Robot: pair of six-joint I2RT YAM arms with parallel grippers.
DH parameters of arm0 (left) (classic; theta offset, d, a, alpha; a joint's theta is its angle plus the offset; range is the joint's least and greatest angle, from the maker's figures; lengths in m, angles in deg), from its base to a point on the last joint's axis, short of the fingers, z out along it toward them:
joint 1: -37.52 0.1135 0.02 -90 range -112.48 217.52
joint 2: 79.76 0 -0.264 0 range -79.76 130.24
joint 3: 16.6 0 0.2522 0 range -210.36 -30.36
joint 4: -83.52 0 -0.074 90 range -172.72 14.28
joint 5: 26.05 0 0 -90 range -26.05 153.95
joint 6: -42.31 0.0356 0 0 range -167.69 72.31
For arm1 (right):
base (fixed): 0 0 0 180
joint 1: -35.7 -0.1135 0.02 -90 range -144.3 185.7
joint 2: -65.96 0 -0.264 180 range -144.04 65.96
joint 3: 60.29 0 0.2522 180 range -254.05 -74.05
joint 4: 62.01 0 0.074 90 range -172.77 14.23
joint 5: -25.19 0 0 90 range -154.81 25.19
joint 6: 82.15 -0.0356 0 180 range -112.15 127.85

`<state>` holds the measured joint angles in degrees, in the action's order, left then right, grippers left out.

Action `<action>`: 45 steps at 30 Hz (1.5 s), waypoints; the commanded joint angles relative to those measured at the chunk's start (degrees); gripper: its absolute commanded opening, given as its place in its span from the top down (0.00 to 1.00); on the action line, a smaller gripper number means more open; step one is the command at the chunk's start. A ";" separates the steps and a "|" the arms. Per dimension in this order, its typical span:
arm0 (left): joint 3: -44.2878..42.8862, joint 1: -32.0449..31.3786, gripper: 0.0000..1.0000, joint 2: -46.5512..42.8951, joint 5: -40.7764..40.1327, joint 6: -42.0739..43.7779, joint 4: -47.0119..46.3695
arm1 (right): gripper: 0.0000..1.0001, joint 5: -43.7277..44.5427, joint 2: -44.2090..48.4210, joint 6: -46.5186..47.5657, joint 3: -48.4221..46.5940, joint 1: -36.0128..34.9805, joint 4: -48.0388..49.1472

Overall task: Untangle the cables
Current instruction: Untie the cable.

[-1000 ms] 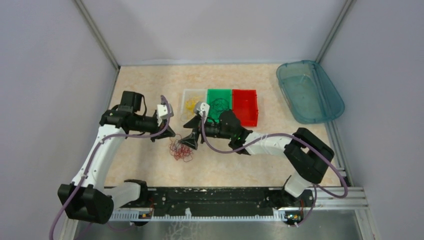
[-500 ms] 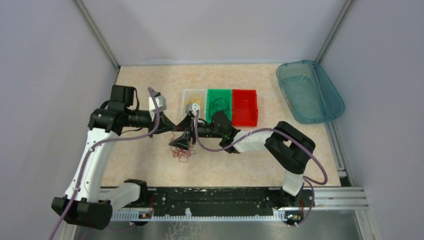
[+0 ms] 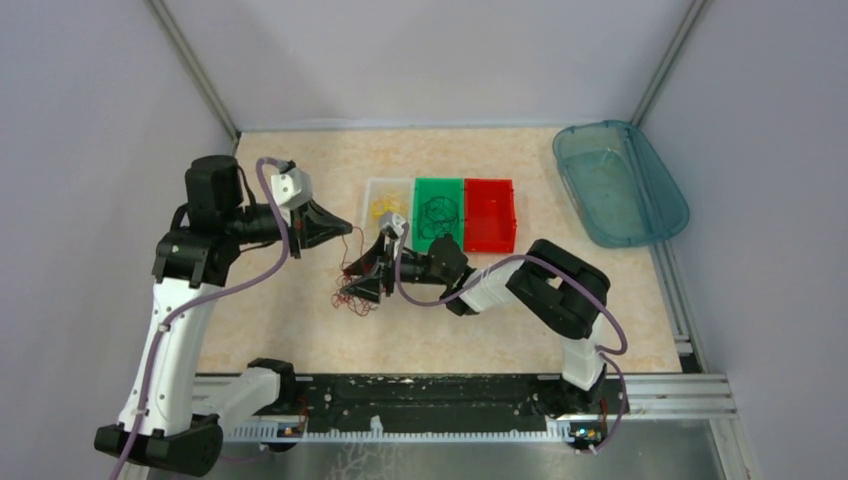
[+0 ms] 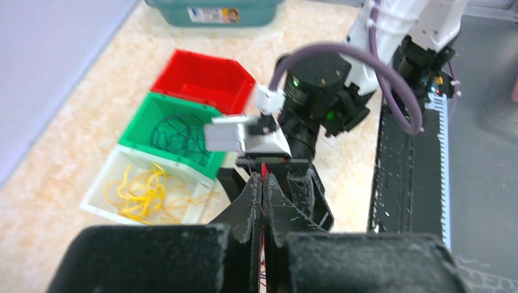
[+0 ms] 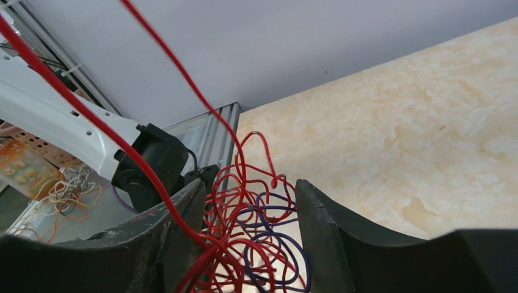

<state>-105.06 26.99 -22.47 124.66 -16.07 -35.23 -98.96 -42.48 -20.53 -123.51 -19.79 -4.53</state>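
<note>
Two slim white arm links with bulky black joint housings, thick purple cords looping along each arm, white wrist camera blocks, black scuffed wedge-shaped fingers, small green light on one black wrist

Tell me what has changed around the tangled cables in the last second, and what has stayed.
The left gripper, shut on a red cable, rose, pulling that strand taut from the tangle. The right gripper moved left onto the tangle, jaws narrowing around it but still apart. The bins and teal tub stayed put.
</note>
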 commanded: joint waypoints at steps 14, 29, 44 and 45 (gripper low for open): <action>-11.66 -0.29 1.00 -1.06 -8.49 -12.58 -19.36 | 0.57 6.07 -2.51 0.33 11.65 -0.59 8.82; -23.37 -0.29 1.00 1.02 -22.55 -6.01 -31.37 | 0.57 10.23 -1.25 3.60 18.02 -0.62 6.48; -30.47 -0.27 1.00 2.58 -18.21 -5.00 -26.77 | 0.42 12.85 8.39 5.91 22.36 -0.49 2.65; -29.33 -0.26 1.00 2.05 -16.61 -5.50 -25.51 | 0.39 12.93 11.34 6.80 21.66 -0.37 -0.35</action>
<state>-136.01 26.99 -18.92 102.47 -19.59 -65.24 -86.77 -41.87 -17.08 -100.45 -19.81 -2.27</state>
